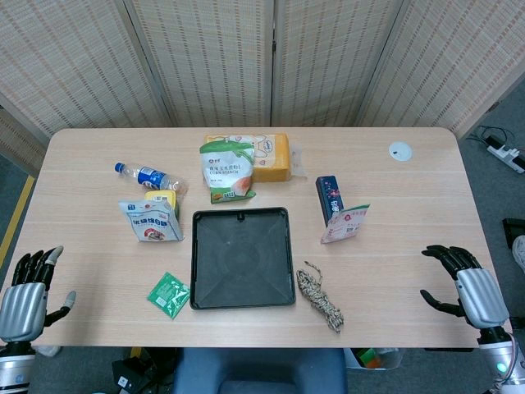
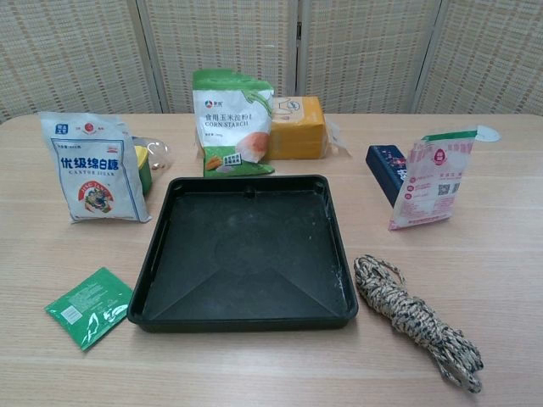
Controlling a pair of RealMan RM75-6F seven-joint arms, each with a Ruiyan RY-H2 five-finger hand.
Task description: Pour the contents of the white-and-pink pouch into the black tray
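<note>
The white-and-pink pouch (image 1: 345,222) stood upright toward the right side of the table (image 1: 82,156), leaning against a dark blue box (image 1: 330,197) just behind it; we judged that prop kept it standing and its top within reach. The black tray (image 1: 242,257) lay flat near the middle of the front edge, well left of the pouch and bare inside, so we took the pouring as not yet begun. A coiled rope (image 1: 320,300) lay by the tray's front right corner. Our left hand (image 1: 29,287) and right hand (image 1: 467,283) hovered at the front corners, fingers spread and grasping nothing.

Only the head view showed the hands. The chest view alone showed the pouch's top (image 2: 462,134) flaring open; both views showed the corn starch bag (image 2: 231,123) standing behind the tray.
</note>
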